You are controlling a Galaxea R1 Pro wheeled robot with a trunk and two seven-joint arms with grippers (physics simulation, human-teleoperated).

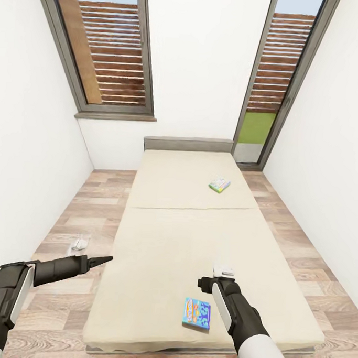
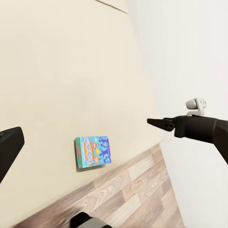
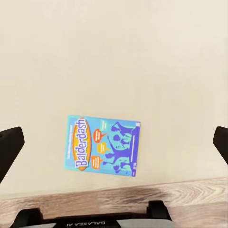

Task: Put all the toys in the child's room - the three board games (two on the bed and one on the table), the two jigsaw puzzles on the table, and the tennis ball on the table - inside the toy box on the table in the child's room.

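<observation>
Two tall grey-framed windows (image 1: 109, 49) sit in the plain white far wall of the narrow room, light wood-plank floor (image 1: 66, 231) either side. Low wide bed with beige mattress cover (image 1: 186, 242) runs down the middle, low grey headboard (image 1: 187, 144) against the far wall. Left arm is out over the floor just beside the bed's left edge; left end effector (image 1: 98, 261) empty, its dark fingers read as one pointed tip in the head view, but the left wrist view has them at opposite frame edges, so wide open. Right arm is over the near end of the mattress; right end effector (image 3: 114, 142) empty, fingers spread to both frame edges in its wrist view, wide open, hovering above the box. Flat blue "Balderdash" board game box (image 3: 103, 149) lies flat on the mattress near the foot edge, just left of the right arm in the head view. Second flat pale box with green edge (image 1: 219, 185) lies further up the bed, right of centre, near the headboard end. Small pale wrist camera (image 1: 80, 242) on the left arm, seen against the floor left of the bed.
</observation>
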